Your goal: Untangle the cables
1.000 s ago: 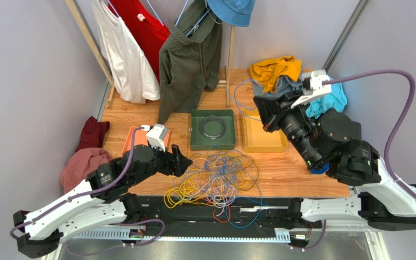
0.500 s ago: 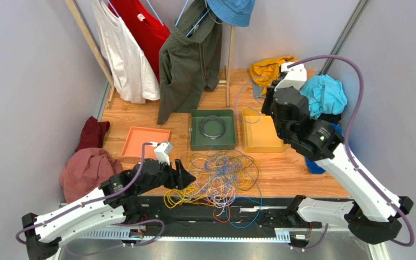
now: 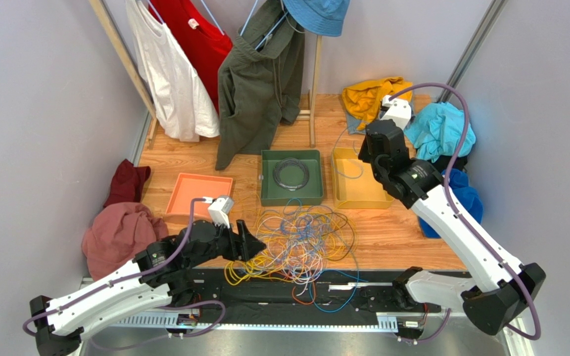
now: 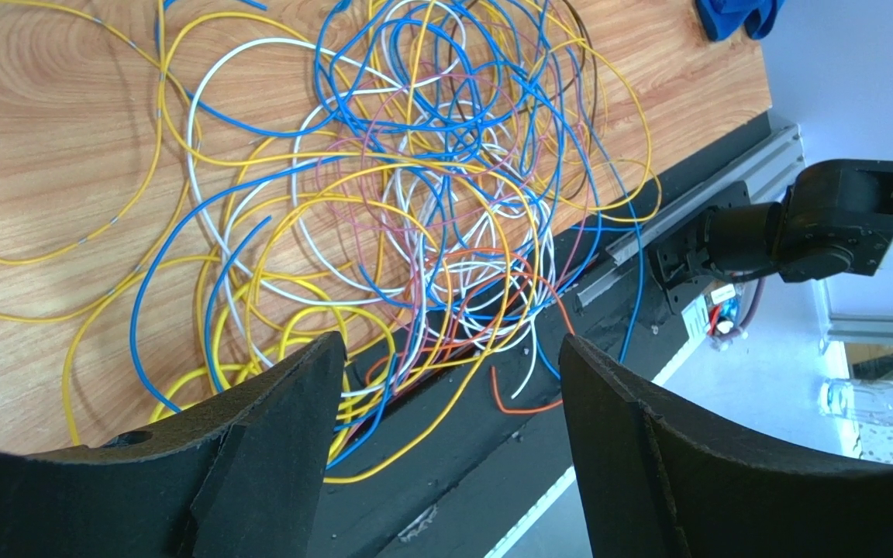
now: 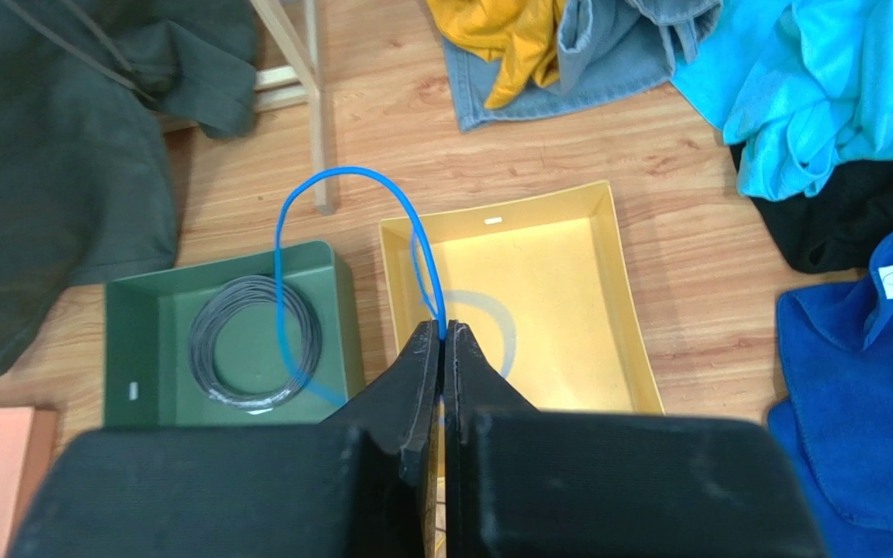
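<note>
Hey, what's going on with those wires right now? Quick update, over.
Right fingers shut on one blue cable, above yellow tray. Left fingers open over the tangle. Blue cable's loop crosses green tray.

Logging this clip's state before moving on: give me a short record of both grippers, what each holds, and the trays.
left gripper: jaws open, holding nothing, at the left side of the cable tangle
right gripper: jaws shut on a blue cable, above the yellow tray
green tray: holds a dark coiled cable
</note>
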You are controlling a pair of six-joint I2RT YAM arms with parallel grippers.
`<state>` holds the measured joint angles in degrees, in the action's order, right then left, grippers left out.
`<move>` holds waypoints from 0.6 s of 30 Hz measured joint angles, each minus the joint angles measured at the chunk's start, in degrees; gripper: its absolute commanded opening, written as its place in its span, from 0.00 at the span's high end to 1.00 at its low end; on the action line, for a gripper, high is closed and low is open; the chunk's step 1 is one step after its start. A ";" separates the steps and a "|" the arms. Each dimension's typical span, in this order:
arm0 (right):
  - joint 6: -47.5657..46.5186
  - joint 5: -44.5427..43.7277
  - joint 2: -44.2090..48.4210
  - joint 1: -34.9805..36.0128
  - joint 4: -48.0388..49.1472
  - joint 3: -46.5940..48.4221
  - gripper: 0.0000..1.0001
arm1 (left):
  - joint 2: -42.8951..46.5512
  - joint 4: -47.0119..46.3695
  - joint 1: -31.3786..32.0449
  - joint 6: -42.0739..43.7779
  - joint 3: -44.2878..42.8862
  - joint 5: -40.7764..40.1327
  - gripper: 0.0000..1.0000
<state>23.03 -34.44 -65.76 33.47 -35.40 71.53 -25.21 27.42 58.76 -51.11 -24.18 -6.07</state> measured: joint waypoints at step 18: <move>4.20 6.51 -5.88 -8.52 7.96 -10.51 0.62 | 1.20 1.57 0.00 -0.68 1.68 -0.72 0.24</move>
<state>27.22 -27.92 -71.64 24.95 -27.44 61.01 -24.01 28.99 58.76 -51.79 -22.50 -6.79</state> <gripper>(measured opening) 0.022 0.766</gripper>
